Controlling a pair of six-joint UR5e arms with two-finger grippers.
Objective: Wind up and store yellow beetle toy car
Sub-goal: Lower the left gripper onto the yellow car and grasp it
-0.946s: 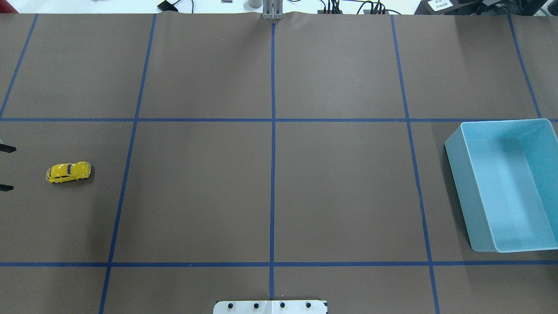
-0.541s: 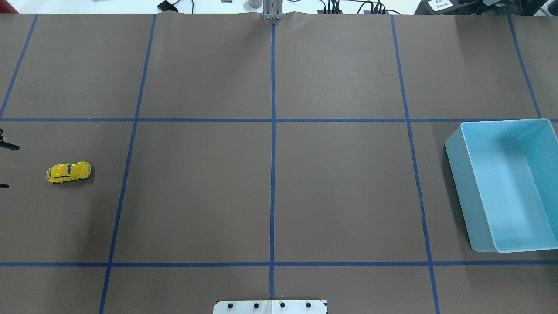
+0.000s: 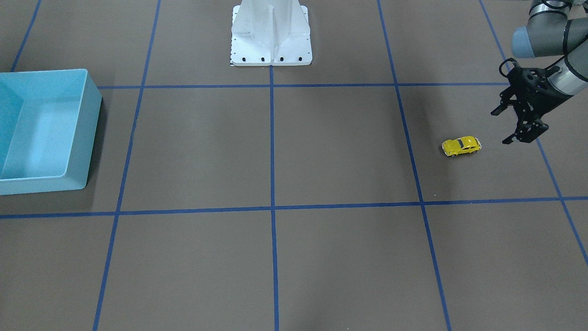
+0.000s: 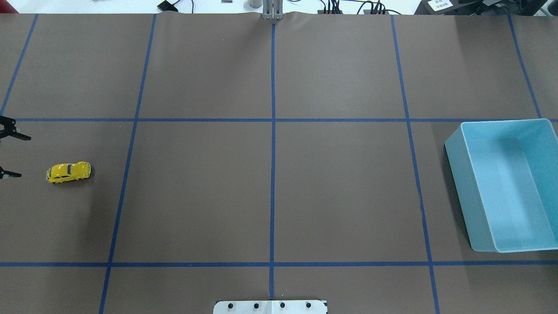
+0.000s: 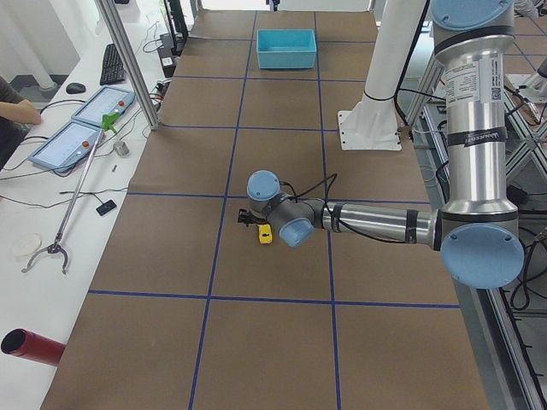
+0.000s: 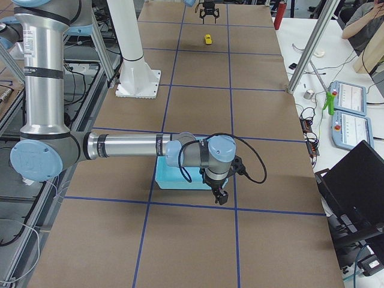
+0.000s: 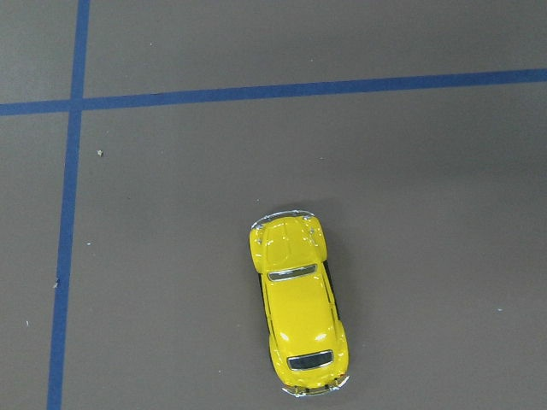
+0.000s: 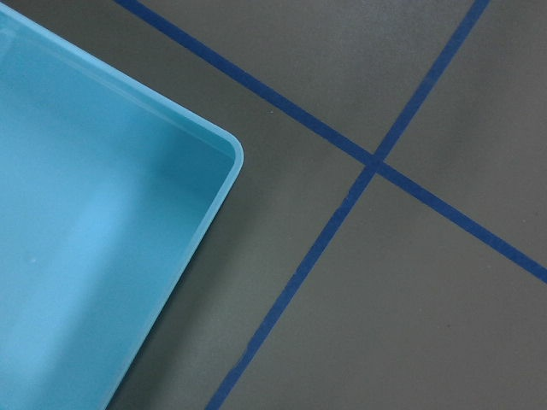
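The yellow beetle toy car (image 4: 69,172) stands on its wheels on the brown table at the robot's left side. It also shows in the front view (image 3: 461,146) and fills the lower middle of the left wrist view (image 7: 297,307). My left gripper (image 3: 500,127) is open and empty, raised just to the outside of the car; only its fingertips (image 4: 27,138) show in the overhead view. The light blue bin (image 4: 455,183) sits empty at the far right side. My right gripper (image 6: 221,195) hangs beside the bin's corner (image 8: 224,145); it is open.
The white robot base plate (image 4: 270,306) sits at the near middle edge of the table. Blue tape lines (image 4: 273,131) divide the brown mat into squares. A side bench with tablets (image 5: 85,128) and a grabber tool runs along the table's far edge.
My left gripper's fingertips have come further into the overhead view, toward the car and slightly toward the far side. The car and the bin have not moved.
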